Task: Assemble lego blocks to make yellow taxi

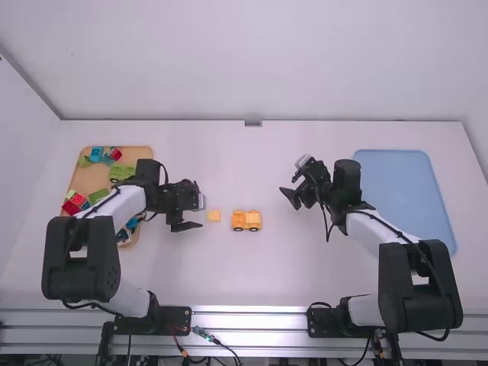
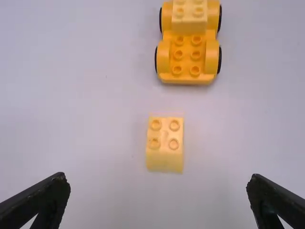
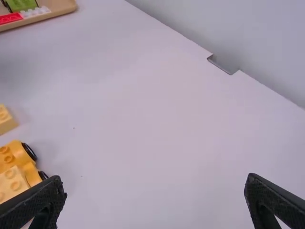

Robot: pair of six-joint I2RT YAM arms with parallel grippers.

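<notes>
Gaping wide, empty — left claw (image 1: 200, 213) near the yellow block (image 2: 164, 151), right claw (image 1: 288, 184) apparently raised above the table (image 1: 259, 278).

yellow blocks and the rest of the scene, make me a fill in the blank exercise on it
The loose yellow block shows ____ studs on top.
The wheels of the car base are ____.
The blue tray lies on the robot's ____ side.
The left gripper and right gripper hold ____.
Missing: four; black; right; nothing.
</notes>
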